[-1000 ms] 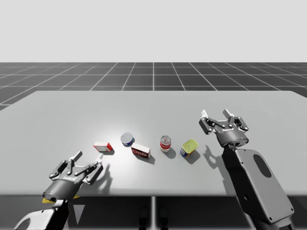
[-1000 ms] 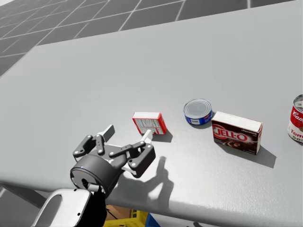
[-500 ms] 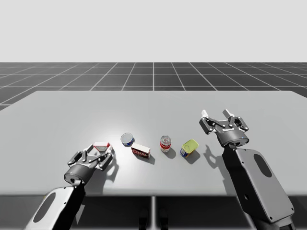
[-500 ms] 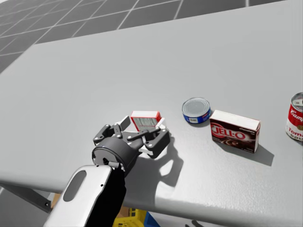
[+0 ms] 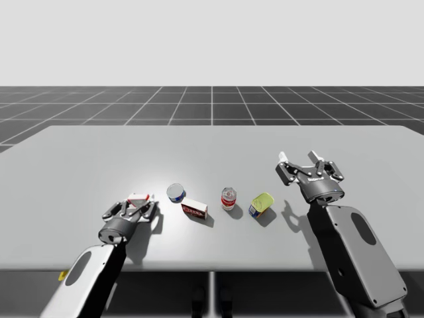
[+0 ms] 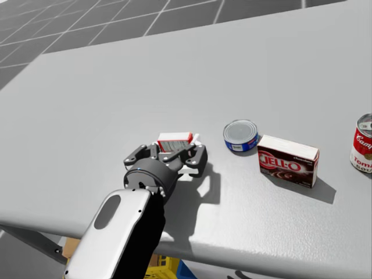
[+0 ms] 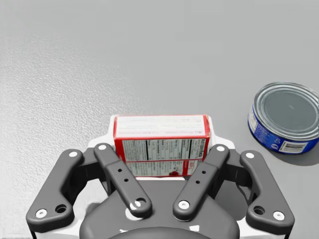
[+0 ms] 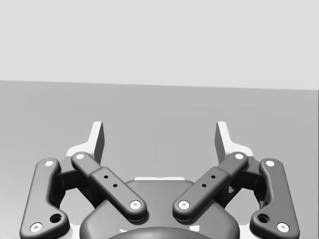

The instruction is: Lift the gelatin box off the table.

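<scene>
The gelatin box is a small red and white box lying on the grey table at the left of the row of objects. My left gripper reaches in low from the near edge and is shut on it, one white fingertip against each short side. In the head view the box pokes out just beyond the left gripper. The box rests on the table. My right gripper hovers open at the right, with nothing between its fingers.
A flat blue can stands just right of the held box, close beside my left gripper's finger. Further right stand a dark red box, a red soup can and a tilted yellow-topped can. The table's front edge runs under my left forearm.
My left gripper moved forward from the table's near edge to the small red box, and its fingers closed in on the box's sides. The right arm has stayed still.
</scene>
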### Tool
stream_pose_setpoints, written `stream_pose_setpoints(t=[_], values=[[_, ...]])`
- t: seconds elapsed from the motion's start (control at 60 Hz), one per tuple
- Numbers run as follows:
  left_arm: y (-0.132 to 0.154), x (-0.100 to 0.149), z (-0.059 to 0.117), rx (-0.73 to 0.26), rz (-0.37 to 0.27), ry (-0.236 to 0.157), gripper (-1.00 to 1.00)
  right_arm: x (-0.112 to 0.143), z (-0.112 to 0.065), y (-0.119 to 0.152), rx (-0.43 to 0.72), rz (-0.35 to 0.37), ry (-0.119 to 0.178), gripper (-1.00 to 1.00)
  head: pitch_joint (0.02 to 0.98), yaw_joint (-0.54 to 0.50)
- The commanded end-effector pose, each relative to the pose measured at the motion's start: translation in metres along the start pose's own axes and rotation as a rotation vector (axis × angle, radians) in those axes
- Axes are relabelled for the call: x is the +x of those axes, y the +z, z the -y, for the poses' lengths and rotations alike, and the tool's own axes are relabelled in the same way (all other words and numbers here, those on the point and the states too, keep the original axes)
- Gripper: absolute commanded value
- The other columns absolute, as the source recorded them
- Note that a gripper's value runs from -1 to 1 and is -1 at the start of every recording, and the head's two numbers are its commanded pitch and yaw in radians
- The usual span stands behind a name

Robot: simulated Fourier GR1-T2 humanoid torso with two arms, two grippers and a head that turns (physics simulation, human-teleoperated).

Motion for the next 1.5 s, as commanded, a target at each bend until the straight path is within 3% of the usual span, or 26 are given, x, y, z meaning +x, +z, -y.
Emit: stream_pose_setpoints(t=[0.017, 0.483, 0.833, 0.95, 1.017, 1.067, 1.117, 1.5], values=[[0.000, -0.011, 0.003, -0.060, -0.025, -0.022, 1.00, 0.000, 0.001, 0.000, 0.000, 0.000, 0.001, -1.00, 0.827, 0.40], [0.001, -0.014, 0.007, -0.077, -0.033, -0.031, 1.00, -0.001, 0.001, 0.000, -0.005, -0.002, 0.004, -1.00, 0.537, 0.43], [0.002, -0.008, 0.007, -0.081, -0.022, -0.016, 1.00, -0.002, 0.001, 0.000, -0.005, -0.001, 0.005, -1.00, 0.463, 0.43], [0.007, 0.013, 0.006, -0.079, 0.022, 0.001, 1.00, -0.002, 0.002, 0.000, 0.001, 0.003, -0.002, -1.00, 0.463, 0.43], [0.009, 0.025, 0.005, -0.084, 0.037, -0.012, 1.00, -0.002, 0.002, 0.000, 0.009, 0.014, 0.017, -1.00, 0.462, 0.43], [0.011, 0.036, 0.006, -0.087, 0.056, -0.022, 1.00, -0.002, 0.003, 0.000, 0.009, 0.011, 0.009, -1.00, 0.461, 0.44], [0.013, 0.048, 0.006, -0.088, 0.081, -0.031, 1.00, -0.002, 0.003, 0.000, 0.015, 0.017, 0.020, -1.00, 0.461, 0.44], [0.024, 0.129, 0.005, -0.074, 0.261, -0.114, 1.00, -0.001, 0.005, 0.001, 0.026, 0.002, -0.016, -1.00, 0.458, 0.43]])
